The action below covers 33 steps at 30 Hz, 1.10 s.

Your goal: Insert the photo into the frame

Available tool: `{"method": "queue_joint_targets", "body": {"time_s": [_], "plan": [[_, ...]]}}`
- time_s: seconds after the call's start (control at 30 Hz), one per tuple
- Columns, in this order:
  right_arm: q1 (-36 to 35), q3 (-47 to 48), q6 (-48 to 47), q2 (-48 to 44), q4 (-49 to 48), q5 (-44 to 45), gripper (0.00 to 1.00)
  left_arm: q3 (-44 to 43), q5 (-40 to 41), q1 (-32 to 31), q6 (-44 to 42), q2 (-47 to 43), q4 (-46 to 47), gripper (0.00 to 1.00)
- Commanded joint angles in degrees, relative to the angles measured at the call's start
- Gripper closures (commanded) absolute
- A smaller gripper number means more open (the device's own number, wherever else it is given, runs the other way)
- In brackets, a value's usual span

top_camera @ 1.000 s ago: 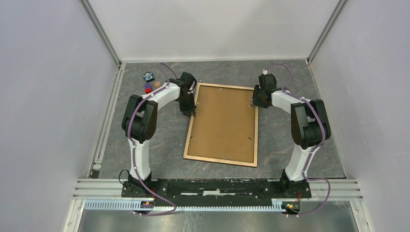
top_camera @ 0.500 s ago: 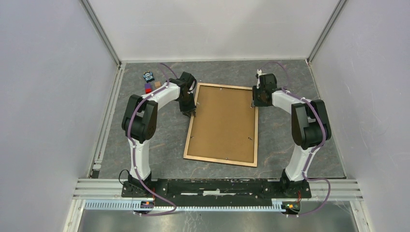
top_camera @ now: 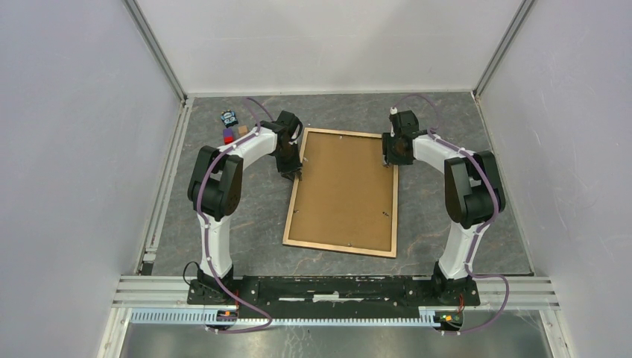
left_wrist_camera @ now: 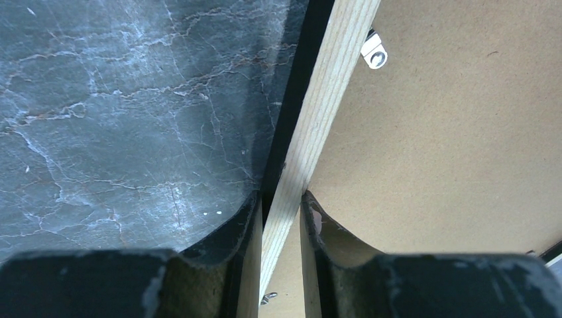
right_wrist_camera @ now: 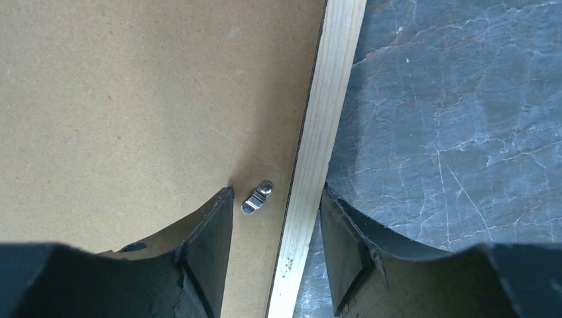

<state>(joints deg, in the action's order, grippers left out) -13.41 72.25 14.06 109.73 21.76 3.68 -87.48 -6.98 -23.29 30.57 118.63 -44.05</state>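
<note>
Since a second ago the right gripper has slid inward over the right rail of the frame, near its far corner. Its fingers stand parted, one above the brown backing board and one above the marbled table, with a metal clip between them. Unmoved, the left gripper pinches the left rail narrowly. The frame lies flat, back up, with bare table open along both long edges.
</note>
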Motion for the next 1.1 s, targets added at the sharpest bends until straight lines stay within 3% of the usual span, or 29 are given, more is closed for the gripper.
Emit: {"method": "queue_joint_targets", "body": {"time_s": [0.0,0.27,0.43,0.63,0.77,0.83,0.9,0.97,1.07], "plan": [[-2.12,-1.52,0.49,3.00,7.21,1.62,0.50,-0.85,-2.68,-0.45,2.72,2.36,1.88,0.71],[-2.46,-1.82,0.11,3.04,7.04,1.61,0.80,-0.88,-2.60,-0.49,2.75,2.31,1.95,0.71],[-2.54,-2.11,-2.64,2.56,5.76,2.04,0.84,-0.94,-2.99,-0.44,2.89,2.31,2.00,0.71],[-2.88,-2.30,-7.34,3.91,4.48,4.69,1.00,-0.94,-2.90,-0.44,2.82,2.15,1.94,0.71],[-3.79,-3.25,-9.71,2.95,3.72,5.92,1.00,-0.95,-3.08,-0.49,2.91,2.05,1.95,0.71],[-3.88,-2.84,-9.73,2.45,4.66,5.83,0.91,-1.07,-3.30,-0.44,2.91,2.10,1.92,0.71],[-3.94,-3.19,-9.00,1.61,5.30,5.58,0.67,-1.01,-3.31,-0.44,2.89,2.00,2.00,0.72],[-3.96,-3.73,-8.91,1.08,5.32,4.61,0.60,-0.94,-3.17,-0.47,2.81,1.90,1.91,0.72],[-3.91,-4.59,-8.90,0.88,5.43,4.29,0.58,-1.03,-3.45,-0.45,2.85,2.00,1.97,0.72]]}}
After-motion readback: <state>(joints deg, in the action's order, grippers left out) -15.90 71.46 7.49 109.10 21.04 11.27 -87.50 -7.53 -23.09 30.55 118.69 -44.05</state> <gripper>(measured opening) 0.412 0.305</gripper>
